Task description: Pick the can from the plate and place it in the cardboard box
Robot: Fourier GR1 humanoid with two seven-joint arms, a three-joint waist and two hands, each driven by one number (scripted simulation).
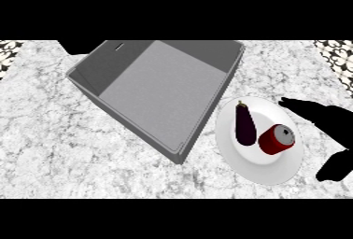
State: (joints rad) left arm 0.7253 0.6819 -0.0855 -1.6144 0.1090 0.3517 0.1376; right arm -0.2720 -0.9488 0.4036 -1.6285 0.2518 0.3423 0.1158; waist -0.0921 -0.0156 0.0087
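A red can point(277, 139) with a grey top lies tilted on the white plate point(265, 169) at the right of the counter. A dark purple eggplant point(244, 123) lies on the same plate, just left of the can. The grey box point(163, 88) stands open at centre left, its near corner close to the plate's left rim. My right hand point(322, 117) shows as a black shape just right of the plate, fingers straight and pointing up-left over the plate's far rim, apart from the can. My left hand is out of view.
The marbled counter point(62, 154) spreads to the left and in front of the box. Patterned floor tiles point(336, 58) show at the far right corner and at the far left corner.
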